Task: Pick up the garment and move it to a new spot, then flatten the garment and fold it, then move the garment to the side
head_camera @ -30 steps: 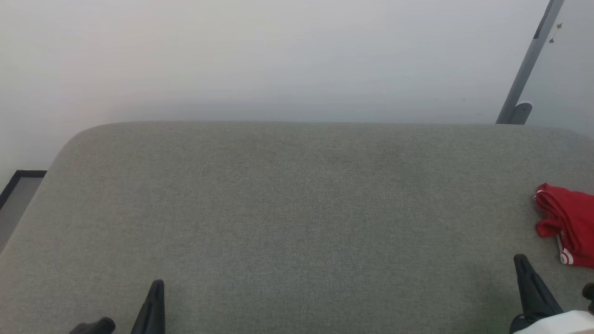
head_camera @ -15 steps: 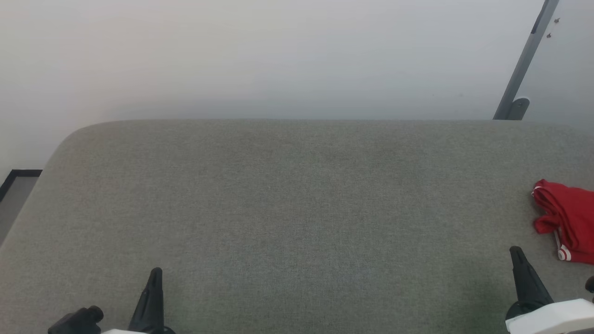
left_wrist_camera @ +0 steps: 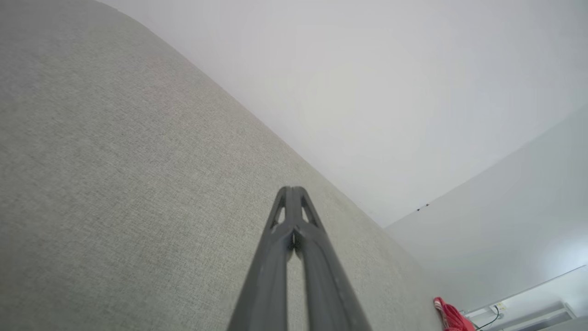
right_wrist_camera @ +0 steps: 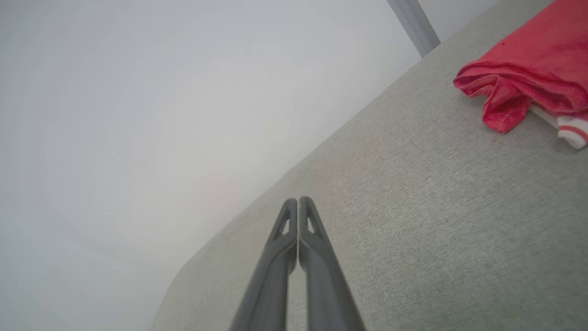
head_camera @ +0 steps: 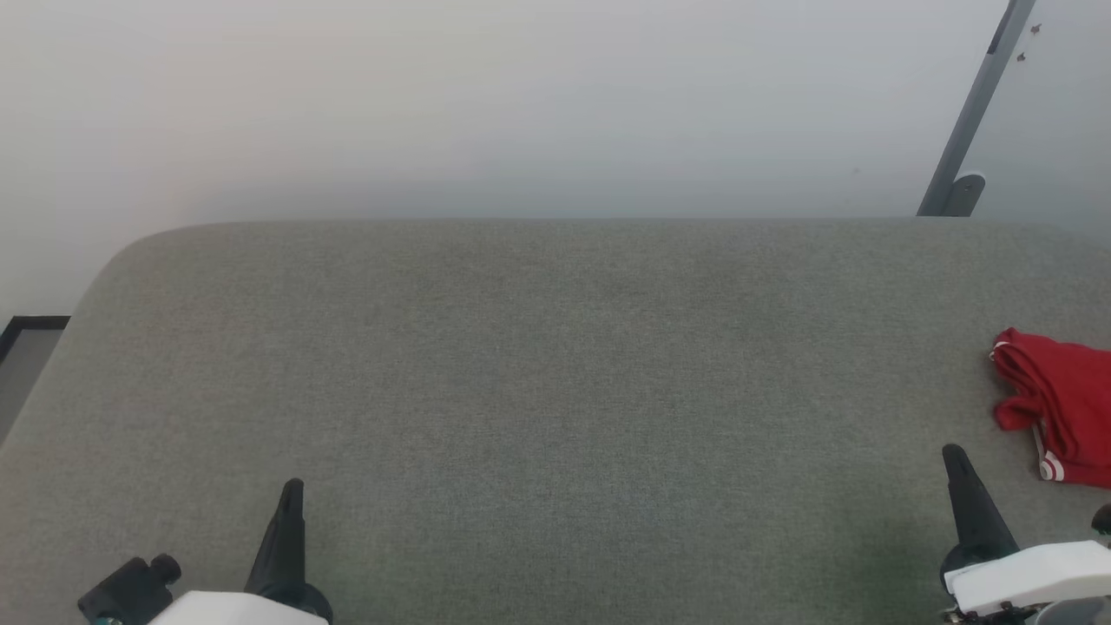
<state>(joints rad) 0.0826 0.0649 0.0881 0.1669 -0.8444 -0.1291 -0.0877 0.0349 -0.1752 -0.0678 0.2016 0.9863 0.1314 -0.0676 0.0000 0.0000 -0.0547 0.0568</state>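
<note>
Bright red T-shirt (head_camera: 1059, 404) with a white, red-striped sleeve end, lying rumpled in loose layers at the far right of a bench (head_camera: 555, 365) covered in grey woven fabric, partly cut off by the edge of the head view. Seen closer from the right wrist (right_wrist_camera: 528, 69): soft folds stacked on one another, one red corner drooping onto the cover, striped cuff poking out beneath.

Right tool (head_camera: 955, 456) near the shirt but apart from it, fingers pressed together, pinching nothing. Left tool (head_camera: 291, 499) well apart at the lower left, likewise pressed together and empty, its tips meeting in the left wrist view (left_wrist_camera: 293, 191). Broad middle of the bench bare. Pale wall (head_camera: 521, 104) behind, slanted grey metal post (head_camera: 972, 113) at the upper right.

Fits either a heap waiting to be carried to the middle or a folded bundle already put aside; not settled by this look alone. For any further handling, probably best to pinch through several layers at once, as limp cloth slides and unrolls, and to mind the loose cuff.

No brand, label or lettering readable anywhere.
</note>
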